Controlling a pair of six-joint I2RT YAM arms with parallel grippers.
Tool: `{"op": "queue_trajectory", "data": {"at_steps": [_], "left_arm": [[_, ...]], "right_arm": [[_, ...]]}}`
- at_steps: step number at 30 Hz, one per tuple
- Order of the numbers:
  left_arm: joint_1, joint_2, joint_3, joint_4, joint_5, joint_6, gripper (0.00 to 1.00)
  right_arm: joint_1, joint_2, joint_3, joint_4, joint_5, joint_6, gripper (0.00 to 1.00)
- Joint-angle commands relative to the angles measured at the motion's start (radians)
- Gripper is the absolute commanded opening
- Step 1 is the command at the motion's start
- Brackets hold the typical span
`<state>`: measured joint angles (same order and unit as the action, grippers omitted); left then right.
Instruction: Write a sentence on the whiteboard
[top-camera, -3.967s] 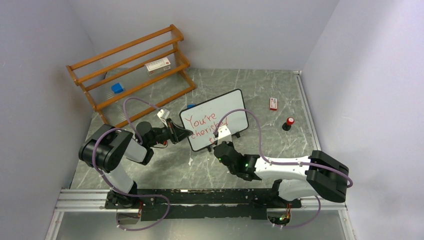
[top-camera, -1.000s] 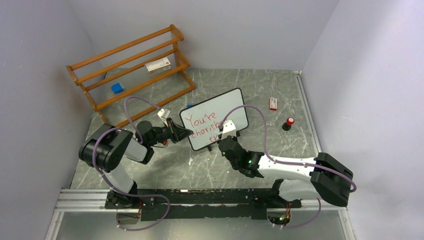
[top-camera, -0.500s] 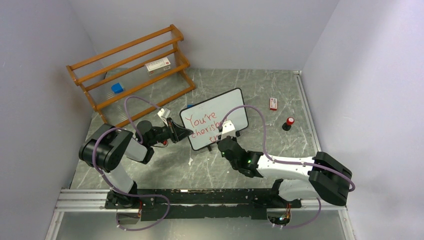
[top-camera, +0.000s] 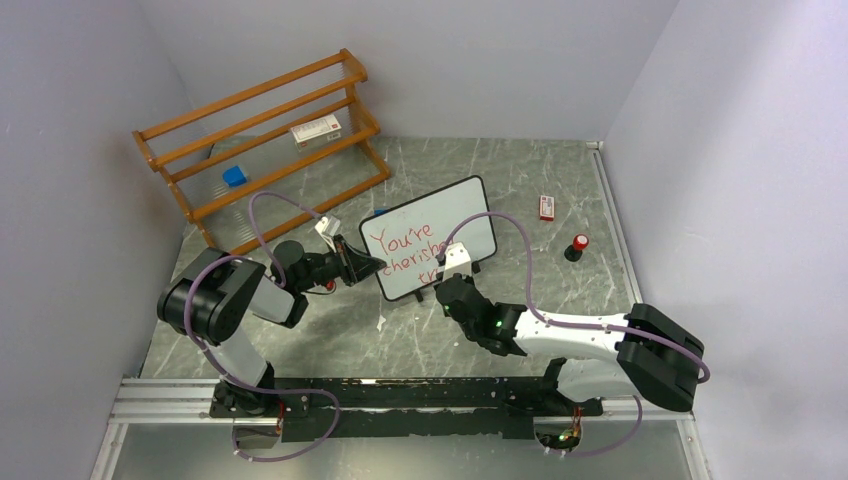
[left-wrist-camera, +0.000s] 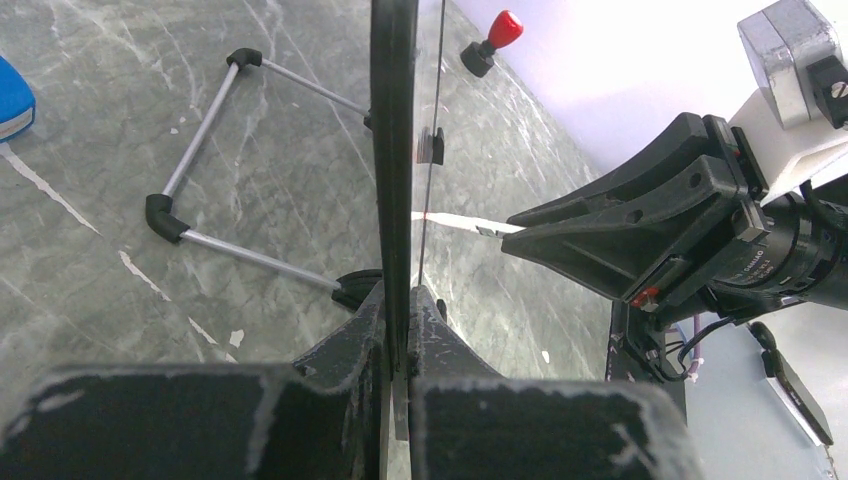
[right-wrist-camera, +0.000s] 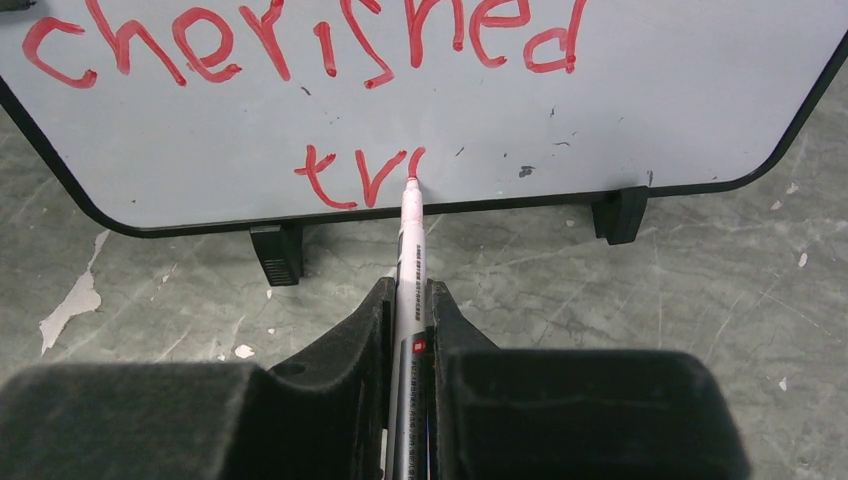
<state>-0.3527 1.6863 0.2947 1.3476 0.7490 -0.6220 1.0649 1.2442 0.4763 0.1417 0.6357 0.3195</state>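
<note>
The whiteboard (top-camera: 470, 215) stands tilted on small black feet mid-table. Red lettering (top-camera: 397, 242) reads "You're", "cherished" and a third line (right-wrist-camera: 350, 176) reading "tr" plus the start of a further stroke. My left gripper (top-camera: 372, 265) is shut on the board's left edge (left-wrist-camera: 393, 150), seen edge-on in the left wrist view. My right gripper (right-wrist-camera: 408, 295) is shut on a white marker (right-wrist-camera: 408, 255) whose red tip touches the board at the end of the third line. The right gripper partly hides the board's lower edge in the top view (top-camera: 442, 285).
A wooden rack (top-camera: 262, 140) with a small box and a blue item stands at the back left. A small red-and-white box (top-camera: 546, 207) and a red-topped black cap (top-camera: 577, 246) lie right of the board. The board's wire stand (left-wrist-camera: 240, 160) is behind it.
The third line grew from "t" to "tr" and a further stroke. My right gripper shifted slightly right along the board. The left gripper has not moved.
</note>
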Motion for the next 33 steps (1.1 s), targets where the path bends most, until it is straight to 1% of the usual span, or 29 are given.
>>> {"op": "queue_trajectory", "data": {"at_steps": [1, 10, 15, 20, 33], "left_arm": [[0.012, -0.007, 0.004, -0.036, 0.003, 0.009, 0.05], [0.016, -0.015, 0.001, -0.045, 0.006, 0.007, 0.05], [0.015, -0.019, -0.001, -0.05, 0.009, 0.009, 0.05], [0.015, -0.013, -0.004, -0.041, 0.013, 0.004, 0.05], [0.016, -0.016, 0.0, -0.053, 0.015, 0.007, 0.05]], "right_arm": [[-0.009, 0.003, -0.011, -0.022, 0.004, 0.024, 0.0], [-0.008, 0.006, -0.002, -0.041, 0.014, 0.038, 0.0], [-0.008, 0.005, 0.002, -0.047, 0.044, 0.051, 0.0], [-0.014, -0.012, -0.003, -0.02, 0.077, 0.035, 0.0], [-0.032, -0.018, 0.005, 0.046, 0.073, -0.006, 0.0]]}}
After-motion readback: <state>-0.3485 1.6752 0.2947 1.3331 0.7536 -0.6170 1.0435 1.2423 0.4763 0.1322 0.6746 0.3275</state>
